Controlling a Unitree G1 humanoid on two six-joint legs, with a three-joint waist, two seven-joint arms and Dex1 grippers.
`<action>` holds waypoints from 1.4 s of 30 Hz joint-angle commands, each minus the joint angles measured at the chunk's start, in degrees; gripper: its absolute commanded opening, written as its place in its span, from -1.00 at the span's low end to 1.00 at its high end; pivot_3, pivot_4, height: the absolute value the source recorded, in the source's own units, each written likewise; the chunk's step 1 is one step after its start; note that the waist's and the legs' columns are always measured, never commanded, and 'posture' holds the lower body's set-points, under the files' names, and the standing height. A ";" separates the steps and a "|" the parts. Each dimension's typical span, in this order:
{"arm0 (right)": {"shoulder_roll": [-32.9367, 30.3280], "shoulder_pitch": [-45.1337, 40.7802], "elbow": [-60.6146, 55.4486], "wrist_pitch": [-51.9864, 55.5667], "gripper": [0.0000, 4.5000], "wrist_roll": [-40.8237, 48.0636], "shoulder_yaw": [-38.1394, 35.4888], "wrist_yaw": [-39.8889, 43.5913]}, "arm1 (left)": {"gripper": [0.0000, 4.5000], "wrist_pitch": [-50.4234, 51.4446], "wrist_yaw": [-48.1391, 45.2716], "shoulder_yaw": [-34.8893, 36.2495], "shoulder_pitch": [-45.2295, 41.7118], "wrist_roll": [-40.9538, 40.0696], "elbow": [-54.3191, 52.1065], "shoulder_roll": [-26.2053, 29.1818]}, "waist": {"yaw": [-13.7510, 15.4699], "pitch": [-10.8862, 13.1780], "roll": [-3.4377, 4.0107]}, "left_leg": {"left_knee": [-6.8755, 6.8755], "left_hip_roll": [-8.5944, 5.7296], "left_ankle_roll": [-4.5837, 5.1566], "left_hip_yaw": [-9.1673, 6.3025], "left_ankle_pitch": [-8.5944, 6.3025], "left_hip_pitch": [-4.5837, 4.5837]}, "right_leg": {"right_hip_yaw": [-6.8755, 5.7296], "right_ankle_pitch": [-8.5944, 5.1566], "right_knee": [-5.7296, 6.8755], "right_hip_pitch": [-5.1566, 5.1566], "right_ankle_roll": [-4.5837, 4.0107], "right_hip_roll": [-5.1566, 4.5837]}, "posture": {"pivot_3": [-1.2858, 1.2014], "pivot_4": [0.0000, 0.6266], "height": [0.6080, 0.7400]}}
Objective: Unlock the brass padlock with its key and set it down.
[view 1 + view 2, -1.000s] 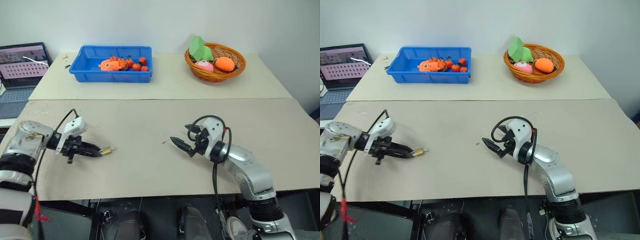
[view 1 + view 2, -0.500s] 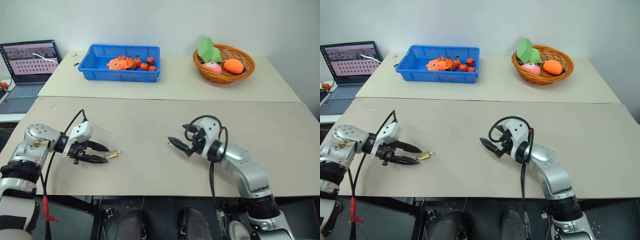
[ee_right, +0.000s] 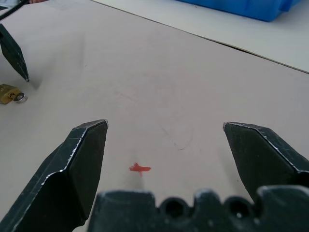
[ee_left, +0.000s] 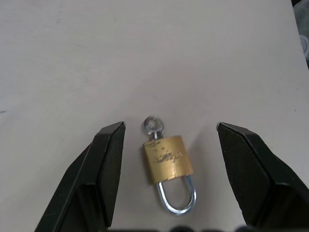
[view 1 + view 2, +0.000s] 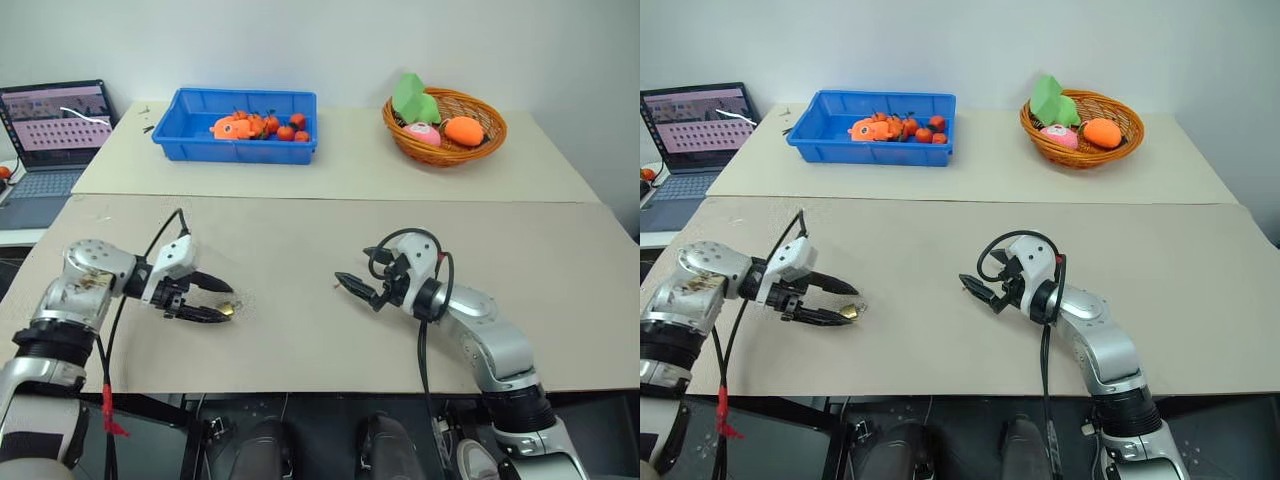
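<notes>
The brass padlock (image 4: 168, 162) lies flat on the beige table (image 5: 300, 250), small and gold with a silvery shackle (image 4: 177, 205). Its key (image 4: 154, 126) sticks out of the end away from the shackle. My left gripper (image 5: 224, 301) is open, its black fingers (image 4: 108, 159) on either side of the lock without touching it. The lock also shows at the tip of that gripper in the right eye view (image 5: 850, 313). My right gripper (image 5: 352, 285) hovers open and empty over the table's middle, pointing toward the left gripper, well apart from the lock.
A blue bin (image 5: 238, 125) of small orange and red toys stands at the back left, a wicker basket (image 5: 445, 118) of toy food at the back right. An open laptop (image 5: 55, 120) sits off the far left. A small red mark (image 3: 140, 168) lies under the right gripper.
My left gripper has opened and let go of the padlock, which now rests on the table between its fingers. The left hand shifted slightly right. The right arm stayed put; the camera shifted.
</notes>
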 commanded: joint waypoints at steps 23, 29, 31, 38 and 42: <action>-5.80 -6.85 -4.51 -0.62 1.00 4.94 5.34 18.23 | 0.43 -2.14 5.08 3.25 3.52 2.48 1.15 -0.11 | -0.28 0.00 0.00 | -0.01 0.00 0.01 -0.02 -0.01 0.11 | 0.03 0.01 -0.01 0.06 -0.01 0.01 | 0.03 -0.52 -0.15; -5.96 -10.00 -1.00 -1.35 1.00 3.81 6.78 21.36 | 0.43 -4.28 5.41 2.97 5.13 3.45 0.63 -0.13 | -0.25 0.00 0.00 | -0.02 -0.01 0.03 -0.01 -0.02 0.09 | 0.02 0.01 -0.04 0.06 -0.01 0.00 | 0.03 -0.52 -0.15; -5.81 -10.37 -0.27 -1.65 1.00 3.55 6.98 21.87 | 0.43 -4.91 5.70 2.91 5.99 3.60 0.17 -0.25 | -0.30 0.00 0.00 | -0.02 -0.01 0.02 0.01 -0.02 0.10 | 0.03 0.01 -0.04 0.06 -0.01 -0.01 | 0.03 -0.52 -0.15; -5.28 -10.83 1.00 -2.18 1.00 2.87 7.24 22.32 | 0.43 -5.33 6.48 3.01 7.71 3.73 -1.05 -0.47 | -0.32 -0.01 0.01 | -0.02 0.00 0.00 0.01 -0.02 0.14 | 0.03 0.01 -0.03 0.08 -0.01 -0.01 | 0.03 -0.52 -0.15; -5.12 -10.99 1.54 -2.60 1.00 2.46 7.22 22.46 | 0.43 -5.59 6.80 2.82 7.80 4.09 -0.72 -0.57 | -0.30 -0.01 0.02 | -0.03 0.00 0.00 0.01 -0.02 0.14 | 0.03 0.01 -0.03 0.08 -0.01 -0.01 | 0.03 -0.52 -0.15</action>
